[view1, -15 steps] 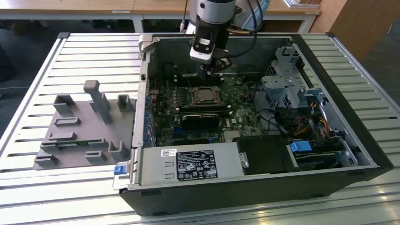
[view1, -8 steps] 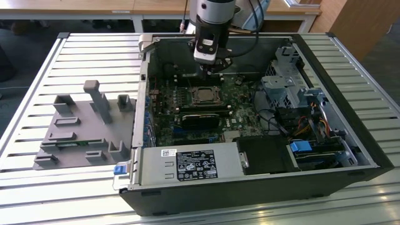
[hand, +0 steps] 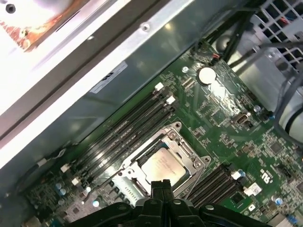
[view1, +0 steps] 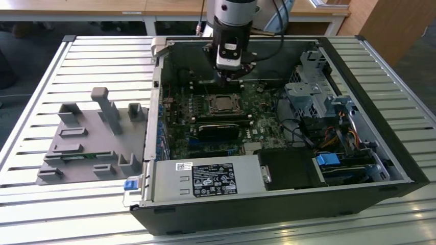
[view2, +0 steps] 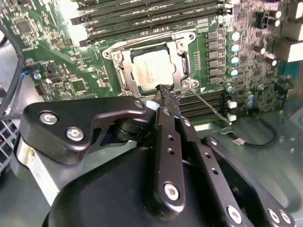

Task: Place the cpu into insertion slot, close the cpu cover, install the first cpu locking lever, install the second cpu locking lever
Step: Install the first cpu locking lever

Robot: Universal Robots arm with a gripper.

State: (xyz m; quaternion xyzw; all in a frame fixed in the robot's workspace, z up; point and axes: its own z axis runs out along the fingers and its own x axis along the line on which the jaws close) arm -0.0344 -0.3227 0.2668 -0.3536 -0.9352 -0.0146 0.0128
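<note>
The cpu (view2: 150, 71) lies in the insertion slot (view2: 120, 61) on the green board, its silver-grey top showing through the window of the cpu cover (view2: 182, 64), which lies flat over it. In the first wrist view the cpu (hand: 163, 165) sits inside the same cover frame (hand: 190, 163). A thin wire locking lever (view2: 210, 108) sticks out from one socket corner, away from the frame. My gripper (view2: 165, 93) is shut with nothing in it, its tip at the socket's edge beside that corner. In the exterior view my gripper (view1: 227, 81) hangs just behind the socket (view1: 221, 103).
The open computer case (view1: 402, 168) lies on a slatted metal table (view1: 41, 214). Memory slots (view2: 142, 21) run beside the socket. A labelled silver box (view1: 204, 178) fills the case front. Cables and a drive cage (view1: 320, 97) stand at the exterior view's right, a grey fixture (view1: 89, 138) at its left.
</note>
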